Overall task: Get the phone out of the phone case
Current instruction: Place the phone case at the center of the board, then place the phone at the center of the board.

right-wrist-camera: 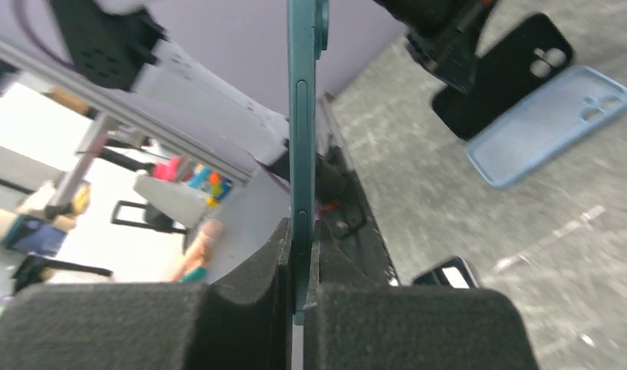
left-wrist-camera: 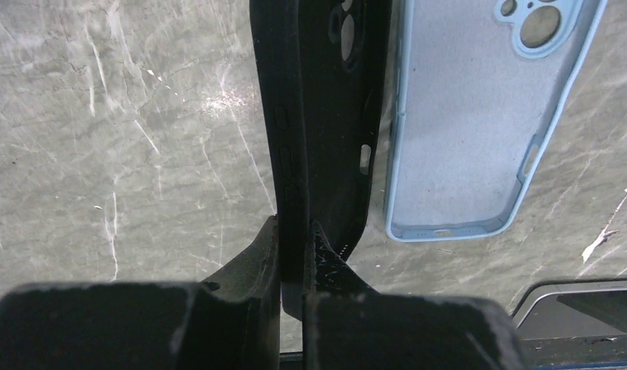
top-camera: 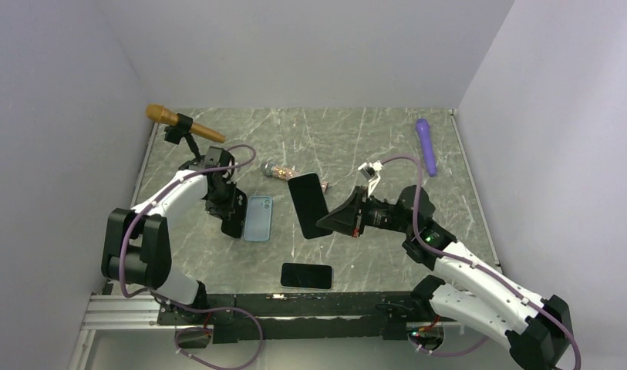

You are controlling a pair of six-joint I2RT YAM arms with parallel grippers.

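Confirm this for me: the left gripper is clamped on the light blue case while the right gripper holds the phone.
Not quite. The left gripper is clamped on the black case, as the left wrist view shows; the light blue case lies free on the table beside it. The right gripper does hold the phone.

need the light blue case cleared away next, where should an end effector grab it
Pinch one long side wall of the light blue case from above, one finger inside, one outside. It lies flat, open side up, so probably only the raised rim offers a hold.
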